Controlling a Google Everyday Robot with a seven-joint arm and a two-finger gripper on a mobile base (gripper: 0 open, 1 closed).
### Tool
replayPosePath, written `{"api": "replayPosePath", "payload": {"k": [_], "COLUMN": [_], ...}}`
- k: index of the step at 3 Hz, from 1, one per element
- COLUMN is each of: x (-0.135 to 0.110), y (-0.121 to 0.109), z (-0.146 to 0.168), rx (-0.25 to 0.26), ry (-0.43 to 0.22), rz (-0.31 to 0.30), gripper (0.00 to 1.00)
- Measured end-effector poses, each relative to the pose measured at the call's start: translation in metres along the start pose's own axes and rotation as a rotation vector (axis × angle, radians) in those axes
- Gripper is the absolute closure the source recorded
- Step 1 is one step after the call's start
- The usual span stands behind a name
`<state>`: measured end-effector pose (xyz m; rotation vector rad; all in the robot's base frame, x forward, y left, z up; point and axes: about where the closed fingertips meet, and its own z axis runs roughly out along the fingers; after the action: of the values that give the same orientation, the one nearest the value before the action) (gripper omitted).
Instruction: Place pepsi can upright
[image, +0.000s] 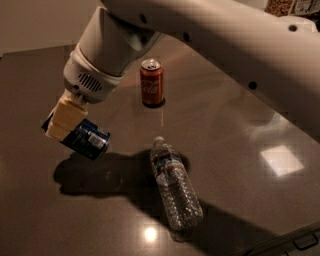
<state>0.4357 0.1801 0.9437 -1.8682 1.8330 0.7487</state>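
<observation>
The pepsi can (86, 140) is dark blue with a white label patch. It hangs tilted, almost on its side, above the dark table (235, 150) at the left, with its shadow below it. My gripper (64, 120) is shut on the can's upper left end, its cream-coloured fingers (67, 117) clamped across it. The big white arm reaches in from the top right.
A red cola can (151, 83) stands upright behind, right of the gripper. A clear plastic water bottle (172, 183) lies on its side just right of the held can. Snack packets (292, 6) sit at the far top right. The table's front edge (295, 239) shows at the bottom right.
</observation>
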Motion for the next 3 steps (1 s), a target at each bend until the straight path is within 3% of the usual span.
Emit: {"api": "replayPosePath", "payload": {"k": [2, 3], "x": [0.005, 0.009], "y": [-0.005, -0.013], "z": [-0.008, -0.006], "rx": [0.024, 0.025], "ry": [-0.296, -0.405], "rz": [-0.036, -0.041], "gripper": [1.00, 1.00]}}
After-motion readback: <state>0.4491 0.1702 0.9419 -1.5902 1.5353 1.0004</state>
